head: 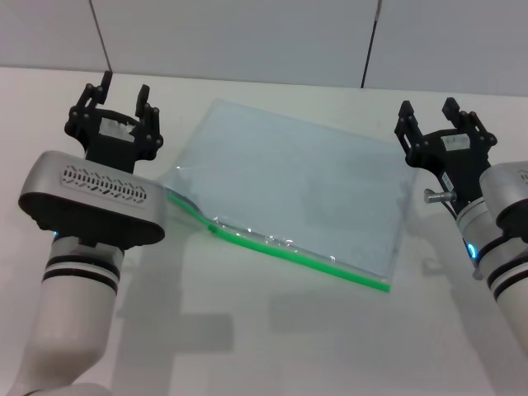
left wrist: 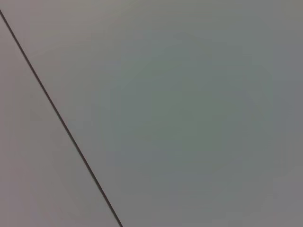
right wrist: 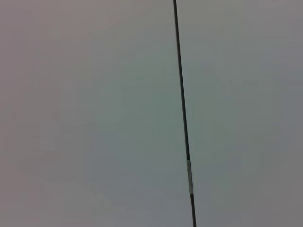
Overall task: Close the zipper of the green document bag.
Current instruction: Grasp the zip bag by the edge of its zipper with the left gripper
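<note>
The green document bag lies flat on the white table in the head view, a translucent pale blue pouch. Its bright green zipper runs along the near long edge, with a small slider towards the left end. My left gripper is raised to the left of the bag, fingers spread open and holding nothing. My right gripper is raised to the right of the bag, also open and holding nothing. Both wrist views show only grey wall panels.
A grey panelled wall with dark seams rises behind the white table. A dark seam line crosses the left wrist view, and another seam crosses the right wrist view.
</note>
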